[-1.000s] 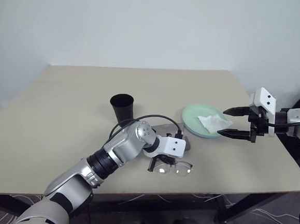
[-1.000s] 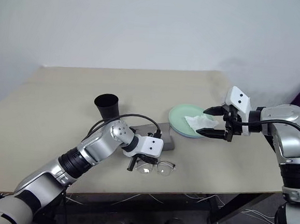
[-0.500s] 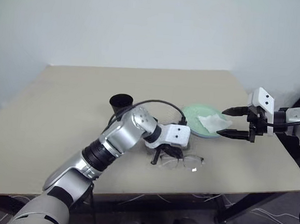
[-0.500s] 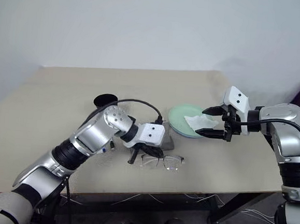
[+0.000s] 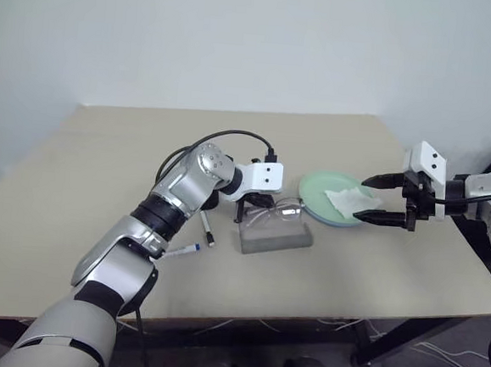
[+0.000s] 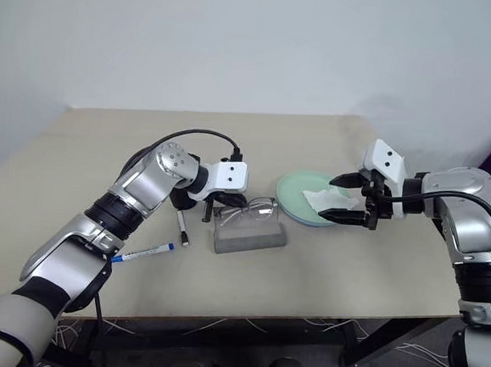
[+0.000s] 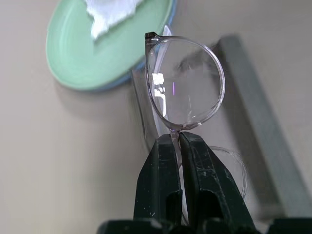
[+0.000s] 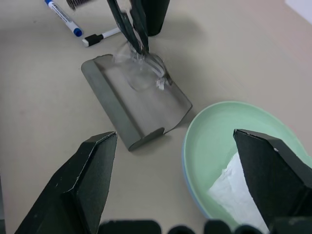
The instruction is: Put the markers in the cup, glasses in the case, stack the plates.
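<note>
My left gripper (image 5: 241,212) is shut on the bridge of the clear-framed glasses (image 7: 187,83), which hang just above the grey case (image 5: 274,236) at mid-table. Left of the case lie the two markers: the short black-capped one (image 5: 206,228) and the long blue-capped one (image 5: 178,250). The black cup (image 8: 155,14) stands behind my left arm, mostly hidden. The pale green plate (image 5: 317,193) rests on the light blue plate, whose edge peeks out (image 7: 114,84). My right gripper (image 5: 380,199) hovers open over the plates' right side, holding nothing.
A crumpled white tissue (image 5: 346,200) lies on the green plate between my right gripper's fingers. The table's right edge (image 5: 446,225) runs close below my right arm. Bare tabletop (image 5: 103,155) stretches to the left and back.
My left gripper has lifted the glasses off the table's front and carried them back and up over the case, uncovering the markers. My right gripper has stayed still.
</note>
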Tool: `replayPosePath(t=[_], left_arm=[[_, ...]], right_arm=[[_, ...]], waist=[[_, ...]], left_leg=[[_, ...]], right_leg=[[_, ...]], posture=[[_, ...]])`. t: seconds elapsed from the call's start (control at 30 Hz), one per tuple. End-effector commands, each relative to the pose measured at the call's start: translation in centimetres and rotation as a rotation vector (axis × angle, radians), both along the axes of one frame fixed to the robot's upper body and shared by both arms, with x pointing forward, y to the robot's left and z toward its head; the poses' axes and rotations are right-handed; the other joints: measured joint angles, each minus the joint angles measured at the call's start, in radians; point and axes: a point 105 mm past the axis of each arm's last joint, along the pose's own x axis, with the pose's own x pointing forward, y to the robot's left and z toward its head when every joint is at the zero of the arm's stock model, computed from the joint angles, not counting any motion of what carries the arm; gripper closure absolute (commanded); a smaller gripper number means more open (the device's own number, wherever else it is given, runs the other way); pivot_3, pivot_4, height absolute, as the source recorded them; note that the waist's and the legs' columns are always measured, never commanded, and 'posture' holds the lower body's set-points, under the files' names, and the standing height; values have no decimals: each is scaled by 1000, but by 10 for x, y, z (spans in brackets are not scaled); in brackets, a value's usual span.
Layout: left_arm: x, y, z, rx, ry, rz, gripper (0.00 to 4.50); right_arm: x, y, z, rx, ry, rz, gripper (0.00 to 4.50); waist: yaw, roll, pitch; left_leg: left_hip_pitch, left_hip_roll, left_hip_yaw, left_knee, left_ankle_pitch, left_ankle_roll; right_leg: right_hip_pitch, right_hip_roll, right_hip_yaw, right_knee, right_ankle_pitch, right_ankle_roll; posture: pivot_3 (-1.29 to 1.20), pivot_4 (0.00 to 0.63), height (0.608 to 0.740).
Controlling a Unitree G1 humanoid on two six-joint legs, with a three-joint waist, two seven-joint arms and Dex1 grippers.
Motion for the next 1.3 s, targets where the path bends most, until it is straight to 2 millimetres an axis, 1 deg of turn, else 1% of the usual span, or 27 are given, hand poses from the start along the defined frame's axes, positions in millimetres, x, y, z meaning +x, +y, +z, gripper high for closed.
replayPosePath(t=[0.03, 0.27, 0.43, 0.63, 0.8, 0.93, 1.17, 1.3], left_arm=[[2, -7, 4, -4, -46, -28, 4447], [-11, -19, -18, 6, -3, -63, 4447], [-18, -20, -29, 28, 20, -70, 4447], [-19, -18, -31, 37, 33, -57, 4447], [-6, -12, -24, 28, 17, 13, 4447], [2, -7, -26, 43, 12, 61, 4447], [1, -8, -32, 46, 29, 78, 4447], [-4, -11, -38, 54, 44, 66, 4447]], right_arm=[[1, 2, 15, 11, -51, 12, 353], [0, 4, 15, 14, -50, 19, 353], [-1, 6, 15, 18, -51, 24, 353], [-1, 7, 15, 19, -52, 25, 353], [-1, 7, 14, 19, -51, 26, 353], [-1, 7, 14, 19, -51, 26, 353], [-2, 6, 14, 17, -49, 26, 353], [-2, 6, 14, 16, -50, 27, 353]], waist=[[0, 0, 0], [0, 0, 0], [0, 0, 0], [0, 0, 0], [0, 0, 0], [-1, 0, 0], [0, 0, 0], [0, 0, 0]], left_leg=[[0, 0, 0, 0, 0, 0], [0, 0, 0, 1, 0, 0], [1, 0, 0, 2, 0, 0], [1, 0, 0, 1, 0, 0], [1, 0, 0, 1, 0, 1], [1, 0, 0, 1, 0, 1], [1, 0, 0, 1, 0, 1], [1, 0, -1, 1, 0, 1]], right_leg=[[0, 0, 0, 0, 0, 0], [0, 0, 0, 0, 0, 0], [1, 0, 0, 1, 0, 0], [1, 0, 0, 1, 0, 0], [1, 0, 0, 1, 0, 0], [1, 0, 0, 1, 0, 0], [1, 0, 0, 1, 0, 0], [1, 0, 0, 1, 0, 0]], posture=[[0, 0, 731], [0, 0, 731], [0, 0, 731], [0, 0, 731], [0, 0, 731], [0, 0, 731], [0, 0, 731], [0, 0, 731]])
